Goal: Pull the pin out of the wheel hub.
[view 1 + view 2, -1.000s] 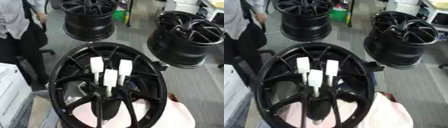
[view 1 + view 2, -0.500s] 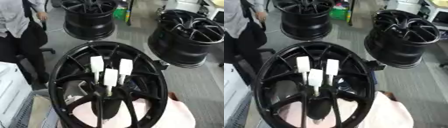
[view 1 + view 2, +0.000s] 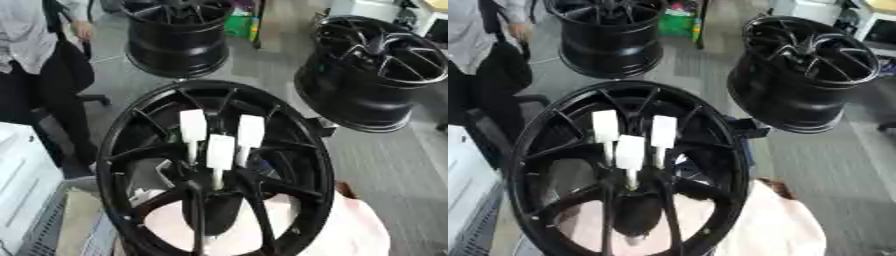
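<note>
A black multi-spoke wheel hub point(image 3: 131, 150) stands tilted toward me in the middle of both views. Three white pins with flat rectangular heads stick up from its centre: one on the left point(image 3: 192, 126), one in the middle and nearest point(image 3: 220, 152), one on the right point(image 3: 250, 132). Their thin stems run down into the hub centre point(image 3: 214, 187). Neither of my hands shows in either view.
A pale pink cloth point(image 3: 346, 230) lies under the hub's near right side. Two more black wheels stand behind, one at the far left point(image 3: 175, 35) and one at the right point(image 3: 372, 75). A person in dark trousers point(image 3: 44, 75) stands at the left. A white box point(image 3: 22, 185) sits at the lower left.
The whole picture has shifted slightly, so the camera has moved. The hub and the three pins keep the same arrangement.
</note>
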